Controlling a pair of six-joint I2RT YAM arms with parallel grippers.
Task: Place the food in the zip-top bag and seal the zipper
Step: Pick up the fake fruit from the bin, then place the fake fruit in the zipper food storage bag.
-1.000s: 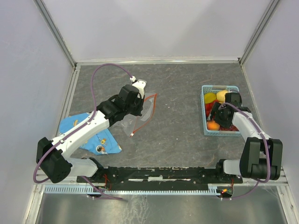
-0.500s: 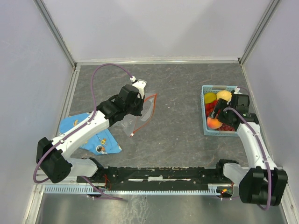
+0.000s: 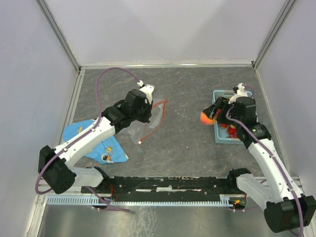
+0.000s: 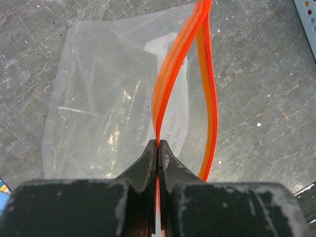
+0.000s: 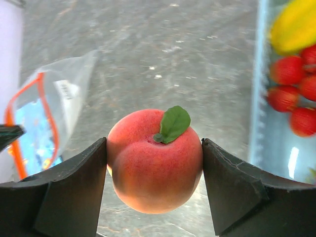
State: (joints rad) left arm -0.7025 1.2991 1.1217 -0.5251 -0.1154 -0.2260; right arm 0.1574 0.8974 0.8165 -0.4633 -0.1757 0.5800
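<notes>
Top external view: the zip-top bag (image 3: pixel 148 118) lies left of the table's centre, its mouth turned toward the right edge. The light-blue basket (image 3: pixel 217 136) sits by the right edge.
Left gripper (image 4: pixel 157 147): clenched on one lip of the zipper (image 4: pixel 175 64), lifting it so the mouth gapes.
Right gripper (image 5: pixel 154 170): grasping the peach (image 5: pixel 143 177) from both sides, above the table just off the basket's left side, between basket and bag.
Done: the mouth is held open and one fruit is out of the basket.
Left to do: the bag looks to hold no food. The peach is not yet in, strawberries (image 5: pixel 291 84) and a yellow piece (image 5: pixel 296 24) lie in the basket, and the zipper is unsealed.
Hard to make out: the right arm covers part of the basket, so no grapes can be picked out. The slider tab is not clearly visible. The wrist hides the left fingers from above.
</notes>
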